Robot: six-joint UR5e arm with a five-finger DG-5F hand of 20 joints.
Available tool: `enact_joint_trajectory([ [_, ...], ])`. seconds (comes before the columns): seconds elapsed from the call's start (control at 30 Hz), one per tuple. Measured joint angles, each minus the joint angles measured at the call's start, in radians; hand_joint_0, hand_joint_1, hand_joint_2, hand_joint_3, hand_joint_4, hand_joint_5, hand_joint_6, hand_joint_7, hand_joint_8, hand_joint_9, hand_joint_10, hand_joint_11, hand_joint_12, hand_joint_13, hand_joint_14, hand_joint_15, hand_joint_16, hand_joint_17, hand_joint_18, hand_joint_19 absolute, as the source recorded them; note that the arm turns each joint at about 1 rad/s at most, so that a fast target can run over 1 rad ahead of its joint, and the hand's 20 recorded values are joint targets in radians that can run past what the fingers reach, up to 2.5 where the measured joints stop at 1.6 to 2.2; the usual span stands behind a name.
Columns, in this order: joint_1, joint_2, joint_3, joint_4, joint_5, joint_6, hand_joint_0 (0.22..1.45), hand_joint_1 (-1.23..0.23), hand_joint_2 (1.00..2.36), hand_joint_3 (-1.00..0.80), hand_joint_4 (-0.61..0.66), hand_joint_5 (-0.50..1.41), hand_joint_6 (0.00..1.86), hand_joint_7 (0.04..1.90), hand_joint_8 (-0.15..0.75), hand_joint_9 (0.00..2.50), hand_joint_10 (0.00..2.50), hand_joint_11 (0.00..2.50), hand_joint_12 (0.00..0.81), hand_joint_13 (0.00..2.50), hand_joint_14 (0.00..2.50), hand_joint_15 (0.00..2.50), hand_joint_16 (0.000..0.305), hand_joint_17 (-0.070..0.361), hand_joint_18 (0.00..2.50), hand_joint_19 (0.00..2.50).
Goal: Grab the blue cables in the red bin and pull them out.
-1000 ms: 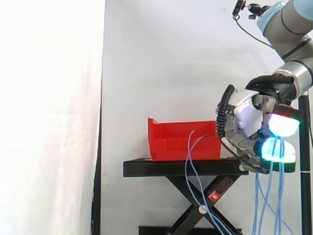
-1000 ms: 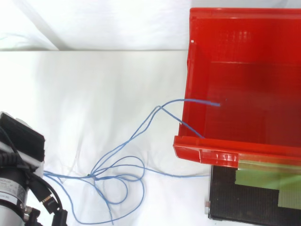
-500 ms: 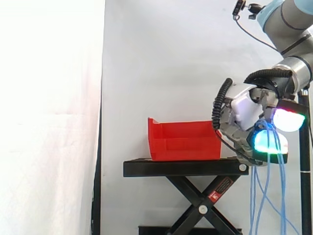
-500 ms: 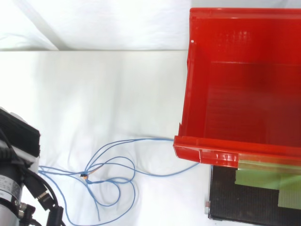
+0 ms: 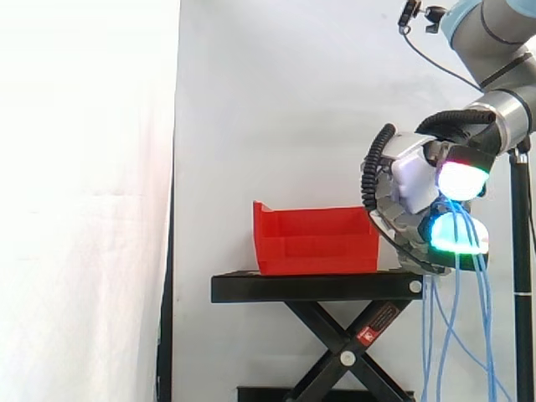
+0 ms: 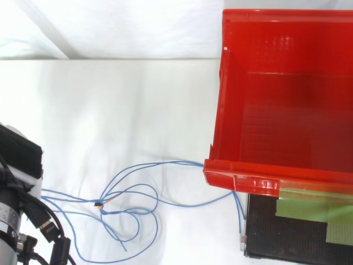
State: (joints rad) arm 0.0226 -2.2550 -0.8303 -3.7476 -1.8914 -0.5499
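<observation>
Only worry I've got: one strand of the blue cables (image 6: 171, 162) runs right under the red bin's (image 6: 265, 179) front lip and past the stand's (image 5: 310, 287) corner, so it could catch there and drag the bin off. The hand (image 5: 412, 186) is well open, with the bunch hanging from it just off the stand's right edge, strands dangling below. Bin itself is empty.

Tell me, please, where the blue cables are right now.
In the side view the blue cables hang from the hand, to the right of the red bin and black stand, outside the bin.
</observation>
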Motion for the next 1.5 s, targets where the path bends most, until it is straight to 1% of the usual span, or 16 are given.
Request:
enact_joint_trajectory([
  [0.1,0.000,0.000,0.000,0.000,0.000,0.000,0.71,-0.75,1.00,-1.00,0.32,0.85,0.40,0.61,0.311,1.28,0.01,1.52,0.372,1.39,1.07,1.12,0.053,0.119,0.84,1.01],
  [0.27,0.000,0.000,-0.001,0.000,0.000,0.000,0.70,-0.75,1.00,-1.00,0.32,0.89,0.35,0.65,0.318,1.34,0.01,1.55,0.368,1.42,1.04,1.14,0.054,0.121,0.86,1.00],
  [0.3,0.000,0.000,-0.001,0.000,0.000,0.000,0.70,-0.76,1.00,-1.00,0.33,0.90,0.36,0.65,0.315,1.36,0.01,1.56,0.381,1.43,1.04,1.15,0.054,0.121,0.88,0.99],
  [0.5,0.000,0.000,0.000,-0.001,0.000,0.000,0.69,-0.83,1.00,-1.00,0.32,0.94,0.43,0.64,0.323,1.40,0.01,1.61,0.377,1.46,1.02,1.17,0.054,0.121,0.91,0.99],
  [0.53,0.000,0.000,0.000,-0.002,0.000,-0.001,0.70,-0.87,1.00,-1.00,0.32,0.94,0.44,0.64,0.319,1.40,0.01,1.61,0.376,1.46,1.01,1.18,0.053,0.119,0.91,0.99],
  [0.67,0.000,0.000,0.000,-0.004,0.000,-0.004,0.74,-0.92,1.00,-1.00,0.30,0.93,0.47,0.65,0.301,1.40,0.01,1.63,0.352,1.45,0.98,1.21,0.050,0.113,0.90,1.00],
  [0.73,0.000,0.000,0.000,-0.004,0.000,-0.004,0.77,-0.94,1.00,-1.00,0.30,0.91,0.57,0.60,0.289,1.40,0.01,1.64,0.340,1.45,0.95,1.24,0.049,0.110,0.90,1.01],
  [0.77,0.000,0.000,0.000,-0.004,0.000,-0.005,0.78,-0.94,1.00,-1.00,0.30,0.91,0.57,0.60,0.296,1.40,0.01,1.64,0.349,1.45,0.95,1.25,0.048,0.109,0.90,1.02],
  [0.83,0.000,0.000,0.000,-0.004,0.000,-0.005,0.82,-0.96,1.00,-1.00,0.29,0.89,0.63,0.58,0.282,1.39,0.01,1.65,0.331,1.45,0.92,1.28,0.046,0.104,0.89,1.02],
  [1.0,0.002,0.000,0.000,-0.003,0.000,-0.006,0.88,-0.97,1.00,-1.00,0.29,0.87,0.70,0.55,0.271,1.37,0.01,1.66,0.329,1.44,0.91,1.29,0.045,0.101,0.89,1.03],
  [1.1,0.002,0.000,0.000,-0.003,0.000,-0.006,0.92,-0.99,1.00,-1.00,0.29,0.81,0.78,0.50,0.275,1.33,0.01,1.61,0.328,1.44,0.92,1.27,0.046,0.102,0.89,1.03],
  [1.17,0.002,0.000,0.000,-0.004,0.000,-0.006,0.93,-1.00,1.00,-1.00,0.29,0.78,0.83,0.47,0.274,1.32,0.01,1.61,0.332,1.43,0.93,1.27,0.046,0.103,0.89,1.03],
  [1.4,0.002,0.000,0.001,-0.002,-0.001,-0.002,0.97,-1.02,1.01,-0.89,0.28,0.67,0.95,0.37,0.267,1.26,0.01,1.58,0.328,1.40,0.97,1.24,0.045,0.101,0.87,1.05],
  [1.5,0.001,0.000,0.013,-0.001,-0.001,-0.001,0.98,-1.03,1.01,-0.86,0.29,0.64,0.98,0.34,0.270,1.23,0.01,1.59,0.325,1.39,0.98,1.23,0.046,0.103,0.86,1.04],
])
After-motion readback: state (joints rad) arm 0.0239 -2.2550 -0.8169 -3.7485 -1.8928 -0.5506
